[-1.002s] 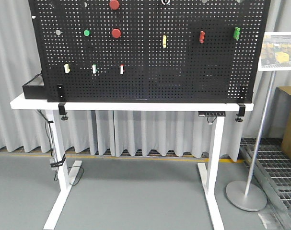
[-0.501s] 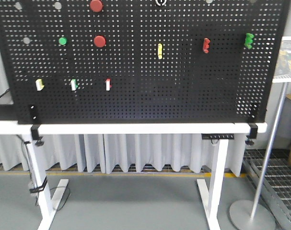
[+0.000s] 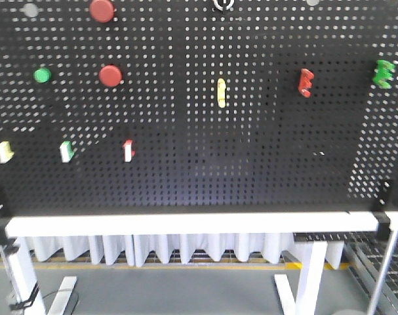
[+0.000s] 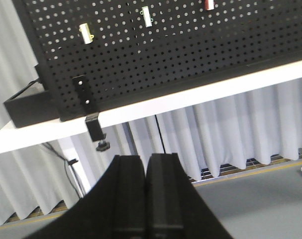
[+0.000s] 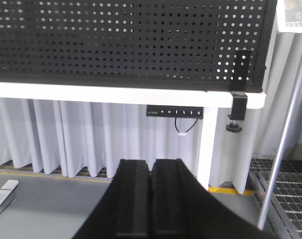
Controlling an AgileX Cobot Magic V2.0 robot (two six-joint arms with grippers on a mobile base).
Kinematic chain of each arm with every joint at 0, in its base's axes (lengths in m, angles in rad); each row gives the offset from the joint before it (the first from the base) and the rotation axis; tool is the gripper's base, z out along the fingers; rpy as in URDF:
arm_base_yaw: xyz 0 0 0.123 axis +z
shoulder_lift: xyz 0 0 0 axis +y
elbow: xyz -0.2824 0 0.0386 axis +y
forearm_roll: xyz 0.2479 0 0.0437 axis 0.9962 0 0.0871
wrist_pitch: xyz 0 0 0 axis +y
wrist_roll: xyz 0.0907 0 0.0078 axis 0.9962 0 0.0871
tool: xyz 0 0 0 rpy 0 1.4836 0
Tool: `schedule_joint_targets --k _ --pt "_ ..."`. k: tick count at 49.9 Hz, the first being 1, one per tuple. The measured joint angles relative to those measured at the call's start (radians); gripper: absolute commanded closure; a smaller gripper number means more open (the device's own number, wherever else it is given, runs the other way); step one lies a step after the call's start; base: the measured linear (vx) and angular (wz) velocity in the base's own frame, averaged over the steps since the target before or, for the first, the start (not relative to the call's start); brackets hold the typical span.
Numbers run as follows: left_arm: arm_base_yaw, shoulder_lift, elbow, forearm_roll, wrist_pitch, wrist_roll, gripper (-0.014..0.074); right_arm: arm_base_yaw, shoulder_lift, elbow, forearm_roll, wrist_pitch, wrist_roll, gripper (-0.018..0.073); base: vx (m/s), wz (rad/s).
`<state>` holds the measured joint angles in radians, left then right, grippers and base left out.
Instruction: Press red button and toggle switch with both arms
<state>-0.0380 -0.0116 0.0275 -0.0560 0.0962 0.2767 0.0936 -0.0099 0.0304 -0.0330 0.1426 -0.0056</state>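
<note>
A black pegboard stands upright on a white table. Two round red buttons sit at its upper left, one at the top and one lower. The small bright-red toggle switch is at the upper right. My left gripper is shut and empty, low in front of the table's left end. My right gripper is shut and empty, below the table's right part. Neither gripper shows in the front view.
On the board are a green button, a pale yellow lever, a green lever and three small rockers, yellow, green and red-and-white. A black box sits at the table's left end. A metal pole stands at the right.
The front view has closed in on the pegboard: the board now fills most of the frame and the table's legs and the floor still show at the bottom.
</note>
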Motion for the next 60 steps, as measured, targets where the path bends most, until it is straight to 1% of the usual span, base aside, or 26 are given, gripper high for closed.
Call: schedule_joint_targets --k 28,60 --pt "0.000 0.000 0.000 0.000 0.000 0.000 0.0595 0.000 0.000 0.000 0.000 0.000 0.000 0.0559 0.26 -0.02" --pt "0.000 0.000 0.000 0.000 0.000 0.000 0.0595 0.000 0.000 0.000 0.000 0.000 0.000 0.0559 0.10 -0.01"
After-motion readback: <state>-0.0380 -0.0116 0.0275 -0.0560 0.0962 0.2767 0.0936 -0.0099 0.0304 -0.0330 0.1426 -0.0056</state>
